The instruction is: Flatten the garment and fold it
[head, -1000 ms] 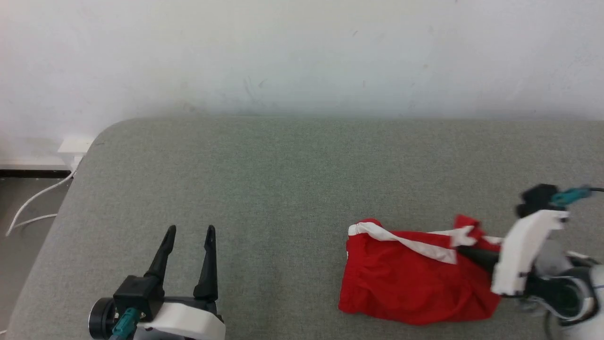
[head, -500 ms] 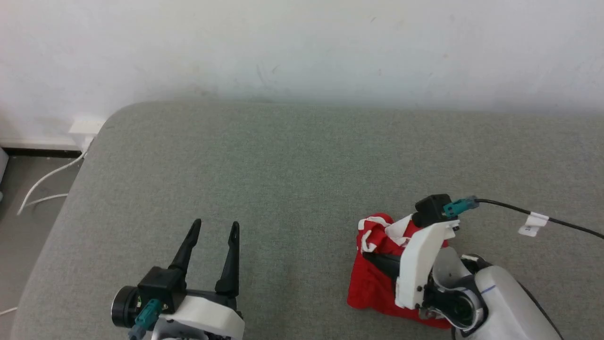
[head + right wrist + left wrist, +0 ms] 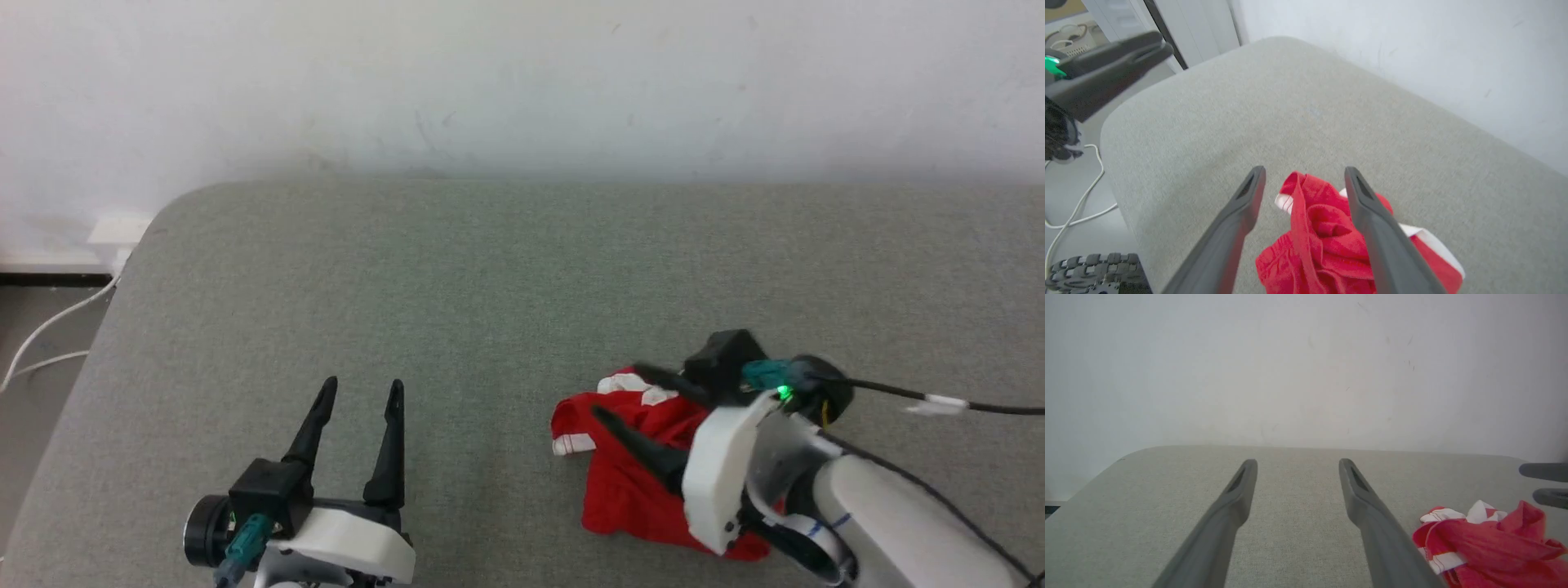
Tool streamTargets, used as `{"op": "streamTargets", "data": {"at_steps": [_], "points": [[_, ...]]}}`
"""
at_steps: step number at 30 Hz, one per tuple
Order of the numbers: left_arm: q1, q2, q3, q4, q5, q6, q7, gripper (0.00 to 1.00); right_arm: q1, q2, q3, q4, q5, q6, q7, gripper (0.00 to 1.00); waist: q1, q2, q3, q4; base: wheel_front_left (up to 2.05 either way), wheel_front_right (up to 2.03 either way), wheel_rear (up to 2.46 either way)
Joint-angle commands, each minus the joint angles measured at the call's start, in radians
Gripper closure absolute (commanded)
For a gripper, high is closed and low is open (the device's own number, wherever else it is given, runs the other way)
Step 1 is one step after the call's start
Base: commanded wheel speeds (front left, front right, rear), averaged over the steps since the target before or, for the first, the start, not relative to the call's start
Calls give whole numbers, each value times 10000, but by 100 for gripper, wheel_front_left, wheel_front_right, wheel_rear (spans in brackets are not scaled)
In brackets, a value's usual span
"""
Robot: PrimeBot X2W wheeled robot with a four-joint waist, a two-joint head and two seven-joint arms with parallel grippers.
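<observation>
- On the right half of the grey desk, near its front edge, lay the garment, bunched into a crumpled red heap rather than spread flat.
- The right gripper hung directly over that heap with its jaws spread wide and released. In the right wrist view, red folds rose between and under the two fingers, but nothing was pinched.
- The left gripper sat at the lower left, jaws likewise apart and empty, well away from the cloth. From its wrist view the garment lay off to the right of its fingers.
- The relation that mattered was that the heap lay under the right gripper and to the right of the left one, so the right arm was plainly nearer.
- No clear long axis could be read from the bundle. Its white band trim showed at the end facing the left gripper, which seemed the likeliest edge to catch for pulling it flat.
- Count: one garment, two grippers with two dark fingers each, and one desk.
- Flattening looked not yet done, and folding had not begun.
</observation>
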Motion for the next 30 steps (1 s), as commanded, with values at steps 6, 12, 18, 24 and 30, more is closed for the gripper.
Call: {"op": "streamTargets", "data": {"at_steps": [6, 12, 18, 24, 30], "points": [[115, -8, 232, 2, -121, 226, -46, 0, 945, -213, -2001, -1513, -759, -7, -1748, 0, -1, 0, -201, -541, 0, 0, 0], [240, -28, 511, -90, -199, 475, -48, 0, 2628, 475, -4896, -2091, -1503, -7, -2687, 0, -1, 0, -302, -766, 0, 0, 0], [311, -32, 865, -318, -233, 658, -48, 0, 3666, 1089, -7292, -2238, -1618, -7, -2774, 0, -1, 0, -264, -862, 0, 0, 0], [430, -58, 1086, -475, -235, 711, -48, 0, 3885, 1327, -9282, -1169, -431, -7, -1358, 0, -1, 0, -222, -774, 0, 0, 0], [396, -138, 1006, -495, -172, 638, -49, 0, 3317, 1304, -10394, 939, 1441, -7, 1808, 0, -1, 0, -115, -474, 0, 0, 0]]}}
